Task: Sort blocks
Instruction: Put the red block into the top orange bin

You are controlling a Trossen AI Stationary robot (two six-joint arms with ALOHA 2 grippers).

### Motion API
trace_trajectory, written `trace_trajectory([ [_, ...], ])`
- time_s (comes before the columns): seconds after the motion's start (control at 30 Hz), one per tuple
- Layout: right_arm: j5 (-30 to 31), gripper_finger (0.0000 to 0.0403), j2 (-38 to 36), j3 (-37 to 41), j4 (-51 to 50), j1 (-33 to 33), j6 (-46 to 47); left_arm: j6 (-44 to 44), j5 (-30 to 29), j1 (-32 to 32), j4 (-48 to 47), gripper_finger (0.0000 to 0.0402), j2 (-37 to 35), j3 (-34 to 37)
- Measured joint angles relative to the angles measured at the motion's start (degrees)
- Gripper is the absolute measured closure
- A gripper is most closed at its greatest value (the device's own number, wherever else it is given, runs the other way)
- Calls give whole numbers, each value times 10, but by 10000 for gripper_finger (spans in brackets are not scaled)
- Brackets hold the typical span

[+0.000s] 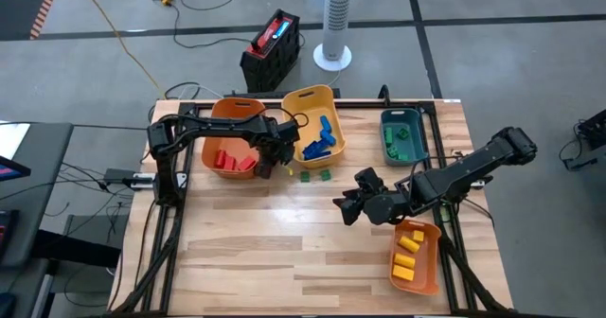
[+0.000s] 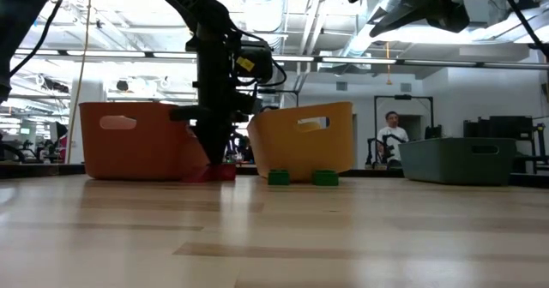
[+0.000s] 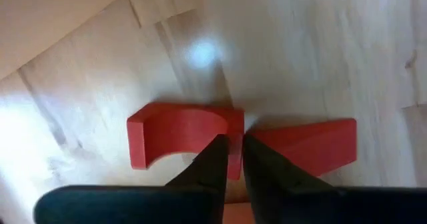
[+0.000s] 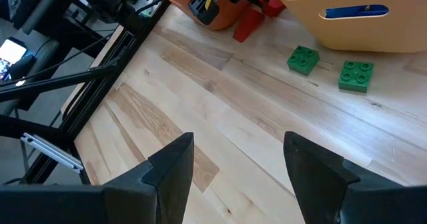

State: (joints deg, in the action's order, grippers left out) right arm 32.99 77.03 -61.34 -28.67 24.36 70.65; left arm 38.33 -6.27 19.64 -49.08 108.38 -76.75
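My left gripper (image 1: pixel 269 167) points down at the table between the orange bin (image 1: pixel 227 119) and the yellow bin (image 1: pixel 305 100). It is shut on a red arch-shaped block (image 3: pixel 175 139). A red wedge block (image 3: pixel 313 144) lies right beside it. Both red blocks show low on the table in the low view (image 2: pixel 211 173). Two green blocks (image 1: pixel 305 176) (image 1: pixel 325 174) lie on the table in front of the yellow bin. My right gripper (image 1: pixel 348 207) is open and empty above the table's middle, right of centre. My left gripper pinches the arch block's end wall (image 3: pixel 234 159), the end next to the wedge, between its two fingers (image 3: pixel 212 163). The fingers come from above, pointing down. The block lies flat on the table.
The orange bin holds red blocks (image 1: pixel 230 159), the yellow bin blue blocks (image 1: pixel 320 140), the teal bin (image 1: pixel 386 119) green blocks. A second orange bin (image 1: pixel 428 261) at the near right holds yellow blocks. The table's near left is bare wood (image 1: pixel 256 252). A person (image 2: pixel 393 138) stands in the room behind.
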Motion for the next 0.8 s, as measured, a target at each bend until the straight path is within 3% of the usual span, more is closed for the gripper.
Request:
trace_trajectory([
  [0.33,-1,163,0,0,0,0,-1,-21,11,-1,-3,399,-1,0],
  [0.8,-2,163,0,0,0,0,-3,-46,16,-16,-70,401,-3,-45],
])
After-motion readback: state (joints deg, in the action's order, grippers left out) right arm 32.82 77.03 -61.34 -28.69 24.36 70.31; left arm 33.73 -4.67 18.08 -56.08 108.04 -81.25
